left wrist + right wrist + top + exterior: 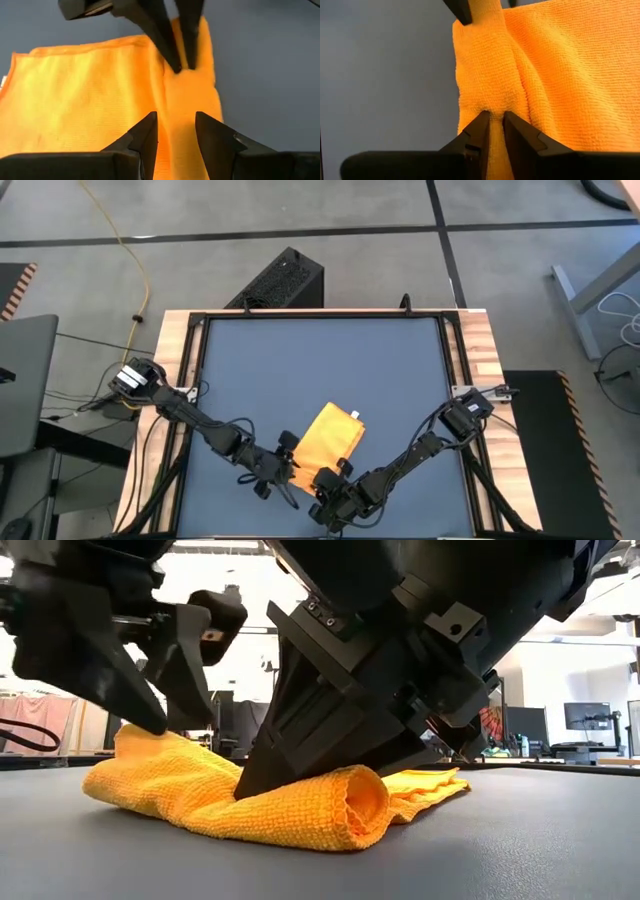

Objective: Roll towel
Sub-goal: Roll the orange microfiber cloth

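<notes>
Yellow-orange terry cloth, the towel (328, 444), is seen lying near the front edge of the dark blue tabletop (320, 370), slightly right of the middle.

Both arms are stretched low and angled inward from the table's side rails, so that the grippers meet at the towel's near edge.

The right gripper (493, 120) is pinched narrowly on a raised fold of the cloth, the fabric being gathered between its fingertips (481, 125).

The left gripper (176, 131) is held moderately apart, its fingers (148, 131) straddling the same fold; whether the cloth is actually clamped cannot be told.

In the low view the near edge is shown curled over into a rounded roll (352, 802), a shape not revealed from above.

In the high view and the left wrist view is a small white tag (356, 416) seen at the towel's far corner.
</notes>
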Robot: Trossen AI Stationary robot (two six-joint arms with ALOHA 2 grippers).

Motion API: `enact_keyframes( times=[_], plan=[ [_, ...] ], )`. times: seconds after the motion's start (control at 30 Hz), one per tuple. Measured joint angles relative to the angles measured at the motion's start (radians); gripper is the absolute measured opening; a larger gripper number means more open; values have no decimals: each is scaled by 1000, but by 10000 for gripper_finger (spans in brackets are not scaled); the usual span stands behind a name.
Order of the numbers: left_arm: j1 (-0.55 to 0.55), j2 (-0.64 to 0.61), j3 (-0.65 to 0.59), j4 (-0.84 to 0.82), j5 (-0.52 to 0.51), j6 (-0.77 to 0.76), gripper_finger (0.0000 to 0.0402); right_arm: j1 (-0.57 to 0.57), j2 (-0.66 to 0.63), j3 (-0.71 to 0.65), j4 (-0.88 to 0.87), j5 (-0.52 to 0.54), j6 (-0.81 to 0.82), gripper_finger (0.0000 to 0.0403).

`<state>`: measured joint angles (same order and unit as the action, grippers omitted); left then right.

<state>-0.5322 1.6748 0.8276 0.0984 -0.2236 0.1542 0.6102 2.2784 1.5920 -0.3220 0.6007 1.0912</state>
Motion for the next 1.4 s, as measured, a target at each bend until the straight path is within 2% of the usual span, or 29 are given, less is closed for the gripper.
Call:
enact_keyframes(
  times=[0.33,0.53,0.77,0.9,1.03,1.27,1.4],
  plan=[
    [27,111,0,42,57,-69,121,0,0,0,15,3,42,87],
    [48,125,1,80,88,-60,109,13,-3,0,8,4,68,87],
    [136,126,2,84,353,-116,12,41,-28,0,-26,14,52,87],
    [207,127,2,76,561,-196,8,47,-42,0,-42,16,28,87],
    [268,127,2,34,698,-249,4,52,-47,17,-47,5,-40,87],
    [317,127,2,-53,749,-290,4,51,-49,102,-34,14,-251,87],
    [327,127,2,-55,751,-338,4,24,-49,108,13,-18,-363,87]
  ],
)
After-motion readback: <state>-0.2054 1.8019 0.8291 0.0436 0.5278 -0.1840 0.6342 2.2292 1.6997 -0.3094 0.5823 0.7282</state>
